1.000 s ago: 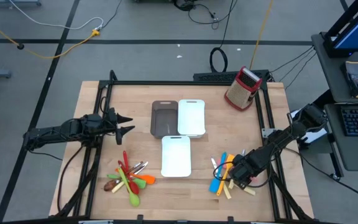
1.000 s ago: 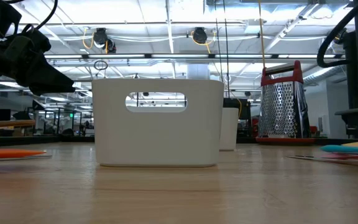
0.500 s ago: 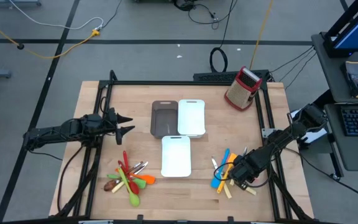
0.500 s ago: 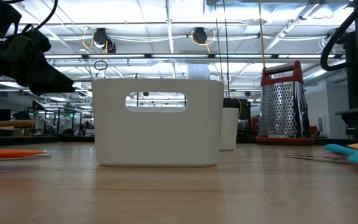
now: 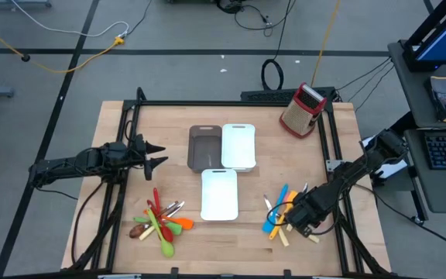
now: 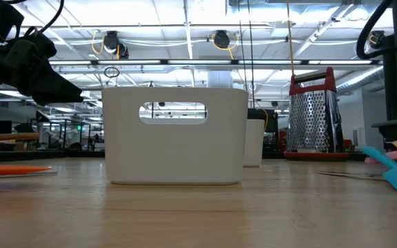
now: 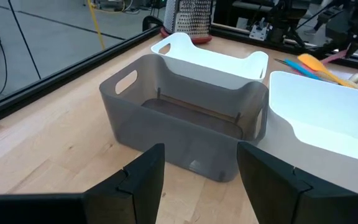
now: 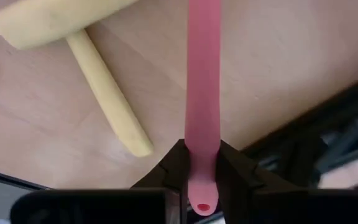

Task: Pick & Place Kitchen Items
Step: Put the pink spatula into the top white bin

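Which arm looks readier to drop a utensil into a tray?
Probably the right: its gripper is already shut on a pink utensil beside the right-hand pile. The left gripper hangs open and empty near the brown tray.

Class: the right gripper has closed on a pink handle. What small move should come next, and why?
Probably a straight lift: the right gripper pinches the pink utensil low beside the cream handles, so raising it clears the pile before heading to a white tray.

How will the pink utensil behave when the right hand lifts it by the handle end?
The pink utensil looks like smooth silicone, so it may bend or droop. The right hand pinches only its narrow rounded end, so it could swing or slip. It seems thin, probably light.
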`<act>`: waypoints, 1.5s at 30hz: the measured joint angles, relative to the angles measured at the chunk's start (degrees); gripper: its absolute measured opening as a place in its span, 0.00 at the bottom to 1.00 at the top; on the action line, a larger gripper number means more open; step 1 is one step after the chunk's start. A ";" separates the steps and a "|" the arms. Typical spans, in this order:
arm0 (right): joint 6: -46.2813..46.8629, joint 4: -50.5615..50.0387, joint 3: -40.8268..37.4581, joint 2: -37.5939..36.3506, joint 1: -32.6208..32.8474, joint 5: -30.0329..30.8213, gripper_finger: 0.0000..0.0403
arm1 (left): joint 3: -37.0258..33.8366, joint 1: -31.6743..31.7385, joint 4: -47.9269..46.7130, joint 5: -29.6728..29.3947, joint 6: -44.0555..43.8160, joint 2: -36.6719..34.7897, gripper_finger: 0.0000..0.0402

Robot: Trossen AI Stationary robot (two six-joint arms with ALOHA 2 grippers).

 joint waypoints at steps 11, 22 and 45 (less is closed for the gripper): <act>-0.12 -14.03 2.62 0.00 0.00 0.28 0.11 | 0.01 0.02 0.01 0.00 -0.01 0.01 0.52; -2.64 -25.32 5.92 0.00 0.00 0.50 0.11 | 0.01 0.02 0.00 0.00 -0.02 0.00 0.52; -11.39 -7.45 18.39 -0.42 -9.85 9.32 0.11 | 0.00 0.02 0.02 -0.02 -0.04 0.00 0.52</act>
